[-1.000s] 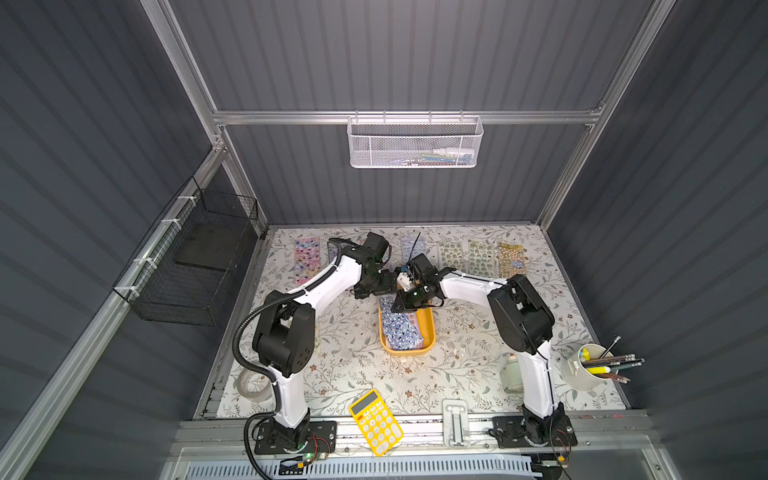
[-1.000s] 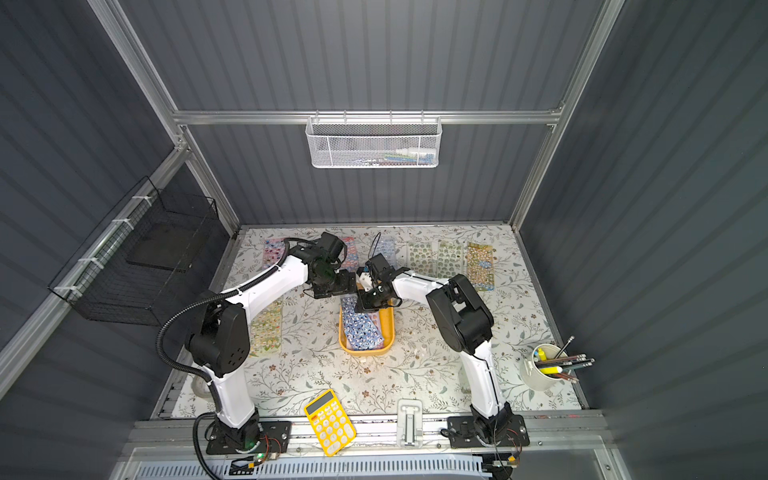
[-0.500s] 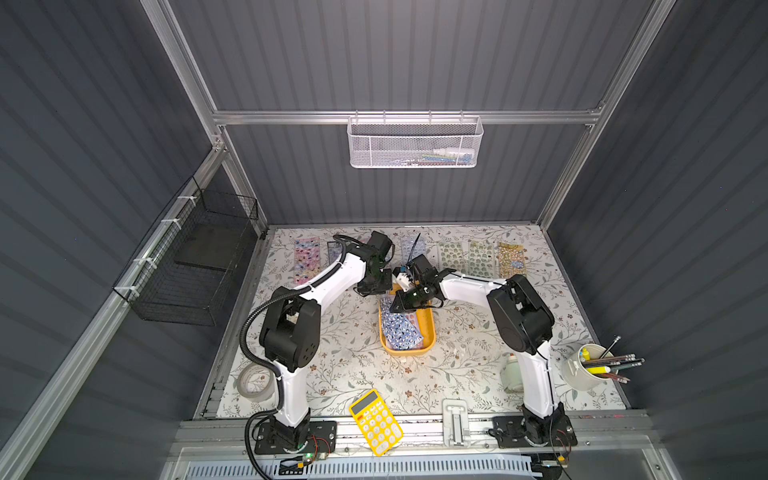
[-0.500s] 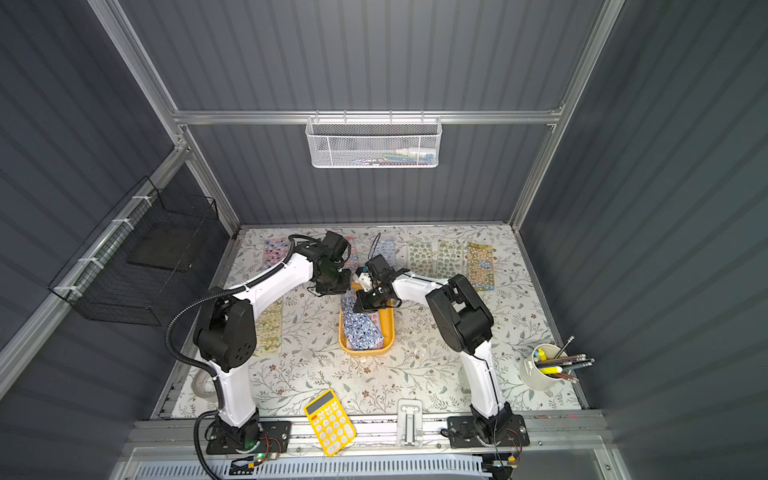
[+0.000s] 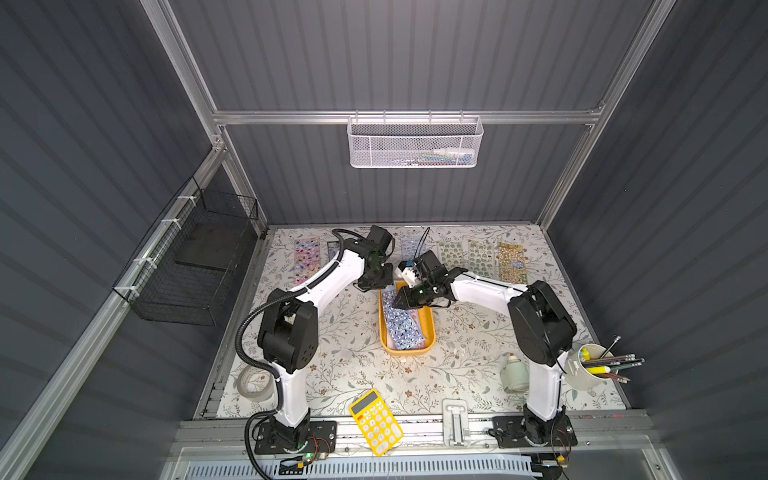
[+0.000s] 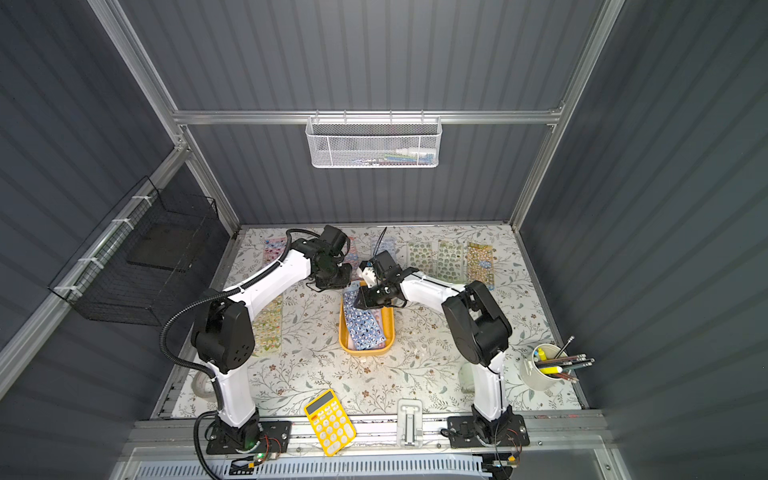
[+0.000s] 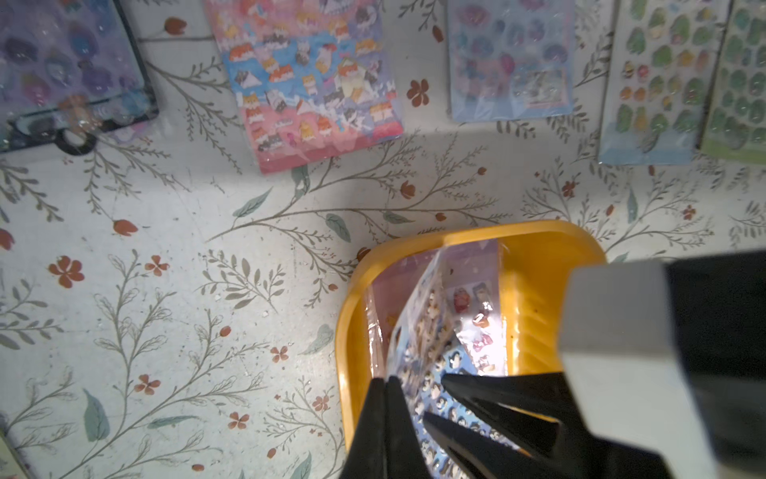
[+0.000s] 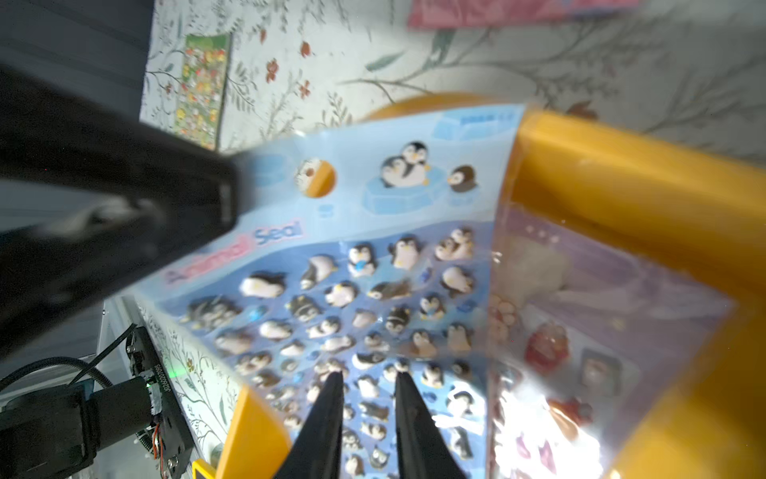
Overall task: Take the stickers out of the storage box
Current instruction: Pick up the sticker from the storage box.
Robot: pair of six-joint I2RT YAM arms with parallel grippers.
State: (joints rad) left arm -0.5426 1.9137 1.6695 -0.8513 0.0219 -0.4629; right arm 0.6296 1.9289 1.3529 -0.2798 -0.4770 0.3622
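Front edge of the bench (image 5: 353,374): yellow calculator (image 5: 376,422). Pencil cup (image 5: 586,370) at its right front corner, tape roll (image 5: 255,382) left front, white mesh basket (image 5: 415,143) above its back.

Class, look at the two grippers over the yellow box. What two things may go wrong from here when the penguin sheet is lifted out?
1. The left gripper pinches the penguin sheet only at its edge, while the right gripper stands open. The glossy sheet may slip and drop back into the box.
2. The purple sheet lies directly under it, so it might be dragged along or shifted.
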